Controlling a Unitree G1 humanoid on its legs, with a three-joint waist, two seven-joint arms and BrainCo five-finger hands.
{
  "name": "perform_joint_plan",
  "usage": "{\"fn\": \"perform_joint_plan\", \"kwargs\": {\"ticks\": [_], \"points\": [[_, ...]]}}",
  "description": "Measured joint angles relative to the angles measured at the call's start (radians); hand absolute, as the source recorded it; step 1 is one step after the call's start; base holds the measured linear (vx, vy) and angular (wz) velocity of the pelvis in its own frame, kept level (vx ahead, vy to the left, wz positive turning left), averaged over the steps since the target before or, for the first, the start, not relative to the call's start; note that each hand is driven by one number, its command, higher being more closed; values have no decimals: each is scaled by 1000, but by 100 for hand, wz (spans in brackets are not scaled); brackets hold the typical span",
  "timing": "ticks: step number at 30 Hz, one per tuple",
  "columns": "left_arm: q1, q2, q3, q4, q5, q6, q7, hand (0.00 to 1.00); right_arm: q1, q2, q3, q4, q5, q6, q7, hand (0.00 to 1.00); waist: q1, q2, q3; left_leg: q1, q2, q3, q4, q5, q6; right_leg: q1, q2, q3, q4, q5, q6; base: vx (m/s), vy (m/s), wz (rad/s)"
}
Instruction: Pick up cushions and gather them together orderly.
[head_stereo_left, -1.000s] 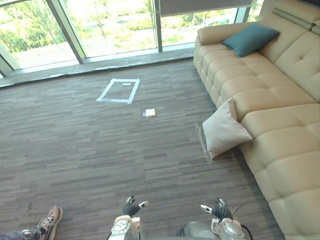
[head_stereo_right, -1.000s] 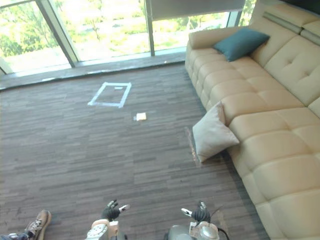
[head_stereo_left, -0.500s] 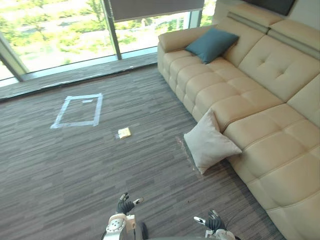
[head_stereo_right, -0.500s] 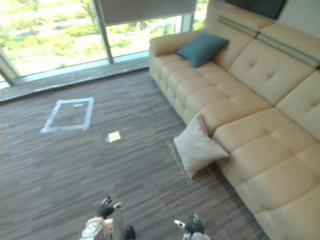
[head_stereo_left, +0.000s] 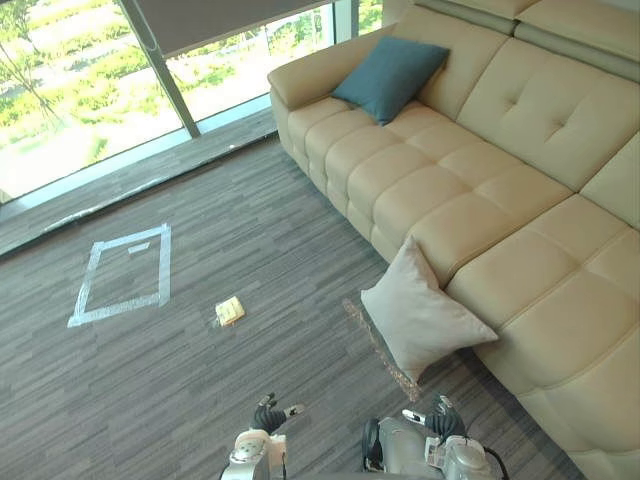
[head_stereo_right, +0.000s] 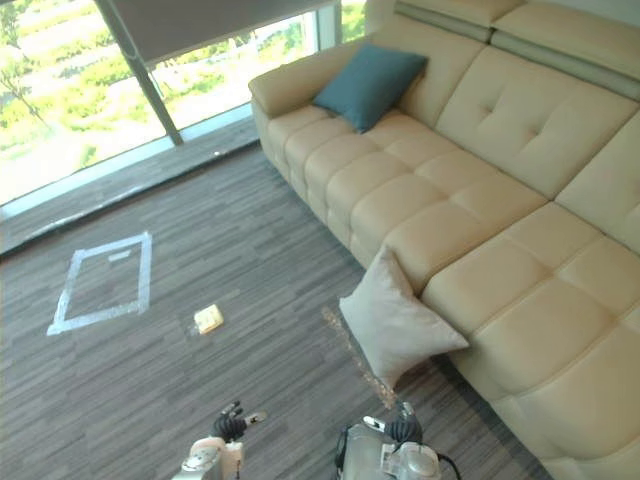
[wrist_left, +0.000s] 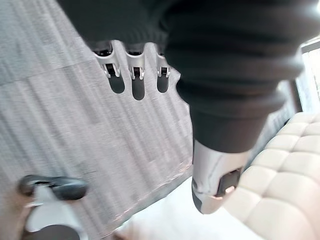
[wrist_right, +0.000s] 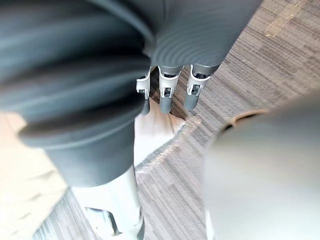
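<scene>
Cushions not yet gathered: nearest, the left robot hand (head_stereo_left: 267, 414) and right robot hand (head_stereo_left: 439, 419) hang low, short of the sofa (head_stereo_left: 520, 190), fingers spread and relaxed, holding nothing, apparently kept free for a first pickup. Beyond them the pale cushion (head_stereo_left: 420, 318) stands on the floor (head_stereo_left: 180, 390), propped against the sofa's front, seemingly slipped from the seat. Farthest, the teal cushion (head_stereo_left: 390, 75) leans on the sofa's back by its far armrest, a likely gathering spot.

Teal cushion (head_stereo_left: 390, 75) and cream cushion (head_stereo_left: 420, 315) are matt cloth, the sofa (head_stereo_left: 520, 160) smooth leather
</scene>
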Motion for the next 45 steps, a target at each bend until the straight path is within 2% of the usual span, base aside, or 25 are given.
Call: {"fn": "perform_joint_plan", "kwargs": {"ticks": [3, 6, 8, 11, 12, 13, 15, 17, 20, 21, 22, 25, 27, 28, 29, 30, 32, 35, 36, 37, 39, 41, 43, 44, 45], "points": [[16, 0, 18, -40, -4, -3, 1, 0, 4, 3, 12, 0, 1, 1, -1, 0, 10, -5, 2, -123, 31, 26, 113, -60, 67, 85, 30, 78, -48, -34, -19, 216, -40, -93], [17, -2, 35, -64, -4, -20, 2, 0, 5, 3, 10, 0, 1, 3, -2, 0, 33, -8, 2, -220, 11, 45, -49, -94, 122, 122, 41, 211, -67, -50, -4, 254, 101, -123], [17, -8, 48, -64, -5, -22, 3, 0, 16, 2, 10, 1, 1, 5, -3, 0, 35, -10, 2, -253, -17, 24, -192, -92, 119, 148, 39, 293, -83, -59, 14, 368, 218, -142], [14, -5, 59, -53, -5, -25, 5, 0, 27, 2, 11, 2, 2, 5, -6, 0, 36, -11, 1, -261, -76, -75, -422, -64, 121, 178, 38, 418, -78, -93, 67, 420, 324, -131], [16, -9, 58, -47, -5, -27, 6, 0, 30, -1, 12, 1, 1, 4, -6, 0, 41, -4, -4, -243, -81, -104, -519, -22, 121, 183, 50, 472, -60, -120, 98, 448, 403, -131], [12, -3, 63, -46, -6, -30, 5, 0, 29, 1, 11, 15, 1, 5, -8, 0, 49, -5, -7, -228, -90, -103, -510, 42, 124, 187, 50, 505, -43, -138, 127, 435, 393, -126], [6, 10, 69, -27, -4, -33, 8, 0, 44, 37, 11, 18, 2, 3, -8, 0, 36, -68, -38, -218, -116, -44, -486, -7, 152, 191, 1, 523, -54, -130, 160, 372, 309, -72], [3, 15, 64, -21, -4, -36, 5, 0, 50, 58, 12, 27, 0, 4, -3, 0, 40, -93, -54, -207, -133, 4, -472, -38, 174, 188, -28, 550, -58, -119, 175, 364, 292, -51], [-12, 14, 64, 6, -5, -35, 3, 0, 39, 53, 4, 31, 0, 3, 0, 0, 44, -90, -53, -135, -137, 89, -505, -59, 202, 133, -31, 558, 47, -62, 208, 218, 191, -76], [-12, 14, 64, 12, -5, -34, 3, 0, 27, 44, 4, 32, 0, 2, 1, 0, 49, -78, -48, -93, -128, 132, -543, -61, 205, 84, -35, 511, 134, -43, 231, 129, 135, -115], [-13, 14, 60, 16, -6, -33, 5, 0, 12, 38, 5, 36, 0, 2, 1, 0, 59, -68, -41, -51, -126, 173, -586, -61, 205, 32, -48, 430, 198, -60, 238, 130, 157, -133], [-16, 29, 9, 41, -10, -26, 6, 0, -19, 28, 13, 44, 0, 1, 1, 0, 53, -46, -34, 12, -113, 224, -653, -58, 200, -54, -104, 150, 226, -98, 186, 99, 78, -84], [-24, 51, -45, 66, -26, -19, 3, 0, -33, 21, 20, 57, 0, -1, 1, 0, 33, -46, -34, 16, -101, 223, -669, -48, 183, -89, -106, 1, 103, -80, 166, 155, -128, -29], [-24, 59, -61, 69, -26, -19, 3, 0, -37, 19, 21, 69, 0, -1, 1, 0, 31, -49, -34, 17, -106, 220, -672, -44, 176, -89, -100, -10, 25, -39, 150, 209, -204, -6], [-37, 60, -73, 85, -25, -16, -1, 0, -44, -3, 17, 93, 0, -3, 1, 0, 25, -37, -26, 33, -110, 194, -682, -38, 154, -60, -79, -12, -24, 28, 97, 205, -167, -5], [-36, 45, -74, 86, -23, -16, -2, 0, -41, -23, 11, 105, 0, -5, 1, 0, 28, -6, -25, 45, -96, 178, -687, -27, 136, -41, -63, -15, -42, 33, 89, 202, -169, -15], [-32, 28, -71, 86, -22, -17, -2, 0, -40, -45, -1, 117, 19, -6, -2, 0, 27, 9, -24, 44, -88, 159, -655, -1, 100, -23, -61, -15, -49, 27, 79, 157, -169, -12], [-35, 15, -60, 65, -22, -17, -12, 0, -20, -36, -17, 103, 23, -6, -2, 0, 25, 1, -16, -72, -10, 122, -303, 29, 62, 62, -61, -26, -107, 19, 69, 94, -157, 7], [-34, 8, -53, 44, -23, -20, -13, 0, -6, -30, -13, 79, 26, -5, -2, 0, 33, -4, -12, -144, 35, 99, -130, 19, 60, 95, -54, -17, -121, 7, 61, 28, -41, -24], [-30, 5, -53, 29, -23, -20, -13, 0, -2, -25, -9, 69, 34, -5, -3, 0, 33, -8, -10, -182, 58, 78, -53, -9, 70, 111, -51, -3, -110, -6, 59, 16, -16, -36], [-26, 5, -53, 15, -23, -20, -15, 0, 5, -14, -9, 63, 42, -5, -3, 0, 34, -14, -8, -204, 58, 63, -76, -31, 98, 119, -43, 29, -107, -21, 64, -3, 32, -55], [-22, 5, -53, 2, -23, -21, -15, 0, 15, 0, -10, 35, 53, -2, -6, 0, 34, -19, -5, -218, 30, 28, -191, -44, 114, 109, -41, 74, -90, -39, 69, 23, 99, -68], [-21, 5, -53, 2, -23, -20, -14, 0, 18, 1, -8, 31, 59, -2, -9, 0, 37, -22, -8, -197, -27, -56, -396, -28, 119, 72, -34, 134, -51, -51, 101, 82, 218, -86], [-16, 2, -53, 2, -23, -20, -14, 0, 17, -3, -9, 31, 58, -2, -11, 0, 40, -9, -15, -177, -42, -92, -497, -6, 100, 46, -17, 166, -15, -68, 121, 109, 245, -73], [-18, 6, -50, 4, -23, -20, -14, 0, 15, 0, -8, 38, 58, 1, -14, 0, 42, -19, -14, -163, -49, -85, -506, -17, 97, 39, -25, 182, 2, -77, 129, 140, 218, -56]]}}
